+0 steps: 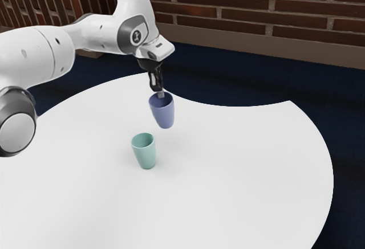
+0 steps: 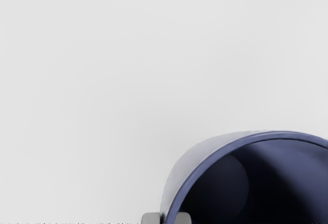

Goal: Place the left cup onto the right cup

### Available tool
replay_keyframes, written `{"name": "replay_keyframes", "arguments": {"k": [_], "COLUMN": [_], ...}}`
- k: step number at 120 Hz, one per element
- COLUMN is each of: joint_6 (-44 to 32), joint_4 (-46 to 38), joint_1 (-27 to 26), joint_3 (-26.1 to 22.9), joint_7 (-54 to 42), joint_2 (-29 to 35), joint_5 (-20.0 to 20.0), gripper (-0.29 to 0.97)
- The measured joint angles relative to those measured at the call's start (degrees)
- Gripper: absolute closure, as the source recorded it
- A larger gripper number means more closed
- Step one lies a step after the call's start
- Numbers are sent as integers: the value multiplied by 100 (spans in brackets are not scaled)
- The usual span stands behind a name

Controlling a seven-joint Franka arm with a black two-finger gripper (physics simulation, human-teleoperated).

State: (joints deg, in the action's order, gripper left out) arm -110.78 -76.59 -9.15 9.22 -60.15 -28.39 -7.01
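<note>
Over the middle of the white round table point(image 1: 256, 163), the gripper point(image 1: 159, 92) has the blue cup point(image 1: 162, 114) pinched by its rim. As far as I can read it, one finger is inside the wall and one outside, so the claw is closed on that cup. Grabbing the wall from above makes sense to me: the cup hangs mouth up and its base is free to drop into something. It looks a bit tilted, probably because it's held at one side.

The green cup point(image 1: 144, 151) stands upright on the table, near the blue one but apart from it, toward the exterior view's left and closer to the camera. I'd guess that's the target, so the stacking isn't done yet.

The blue cup is off the table, not resting on it. In the wrist view the blue cup point(image 2: 205, 172) is cut off at the edge, its inside is dark, and the finger pads point(image 2: 152, 218) barely peek in at the rim.
</note>
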Motion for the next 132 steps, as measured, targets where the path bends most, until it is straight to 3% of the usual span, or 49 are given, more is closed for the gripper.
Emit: {"name": "replay_keyframes", "arguments": {"k": [132], "joint_6": [629], "joint_4": [-657], "joint_1": [6], "joint_3": [32], "joint_7": [570], "joint_2": [578], "joint_5": [226], "gripper": [79]}}
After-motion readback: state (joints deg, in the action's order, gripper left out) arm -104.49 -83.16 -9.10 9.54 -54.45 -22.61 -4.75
